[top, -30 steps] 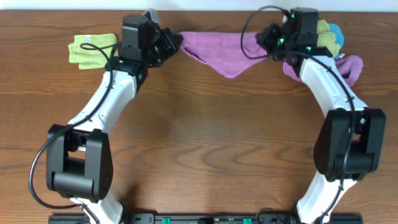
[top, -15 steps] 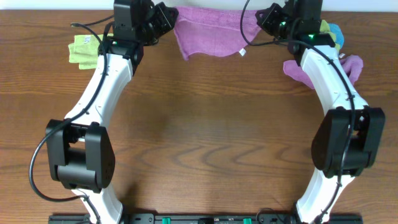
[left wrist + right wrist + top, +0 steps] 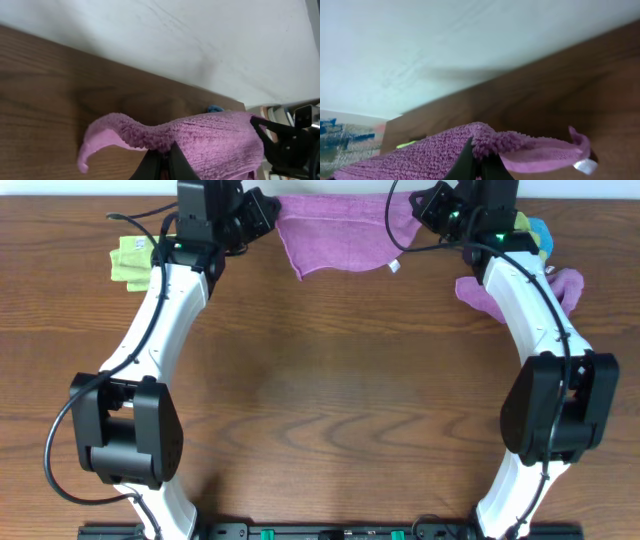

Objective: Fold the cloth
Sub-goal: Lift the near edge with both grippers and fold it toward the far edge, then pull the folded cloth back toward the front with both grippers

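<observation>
Since a second ago both arms have reached further toward the far edge of the table (image 3: 330, 400). The cloth (image 3: 340, 230), which then sagged in a deep V between them, is now drawn out into a broad, nearly flat panel. It hangs off the table between the two pincers, and its lower edge droops unevenly, with the white tag (image 3: 395, 266) at the lower right corner. The left gripper (image 3: 275, 208) is pressed together on one top corner and the right gripper (image 3: 415, 202) on the other. Each wrist view shows its fingertips pinching fuzzy purple pile. The fabric looks light, limp and grippy, not slippery, so it will go wherever its corners are led and will crease readily. Holding the corners, as now, looks like the soundest hold for laying it flat before folding. A lime-green cloth (image 3: 130, 258) lies behind the left arm, and a second purple cloth (image 3: 480, 292) lies rumpled by the right arm.
</observation>
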